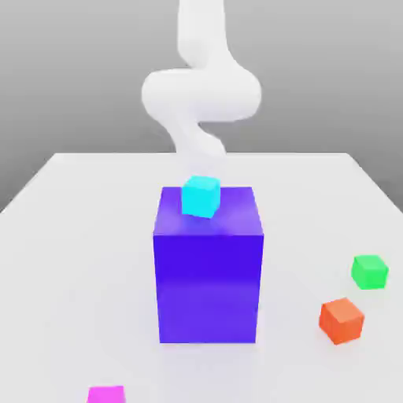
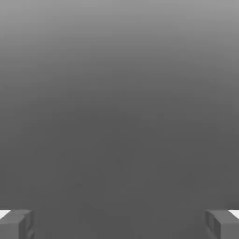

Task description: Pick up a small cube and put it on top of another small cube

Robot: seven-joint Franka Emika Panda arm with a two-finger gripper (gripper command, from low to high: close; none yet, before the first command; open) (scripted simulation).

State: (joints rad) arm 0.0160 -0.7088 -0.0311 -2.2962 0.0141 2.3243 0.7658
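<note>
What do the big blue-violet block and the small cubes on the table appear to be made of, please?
Blue-violet block: looks like smooth, slightly glossy plastic; a soft sheen lies on its top face. Cyan cube, green cube, orange-red cube and magenta cube: flat, uniform colour with no grain or texture, so plain matte plastic at a guess. As rendered solids, their true material stays open.

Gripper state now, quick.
Gripper: open, fingers set wide apart, nothing between them.

Smooth matt magenta cube; faintly glossy blue-violet block; matt white table.
</note>
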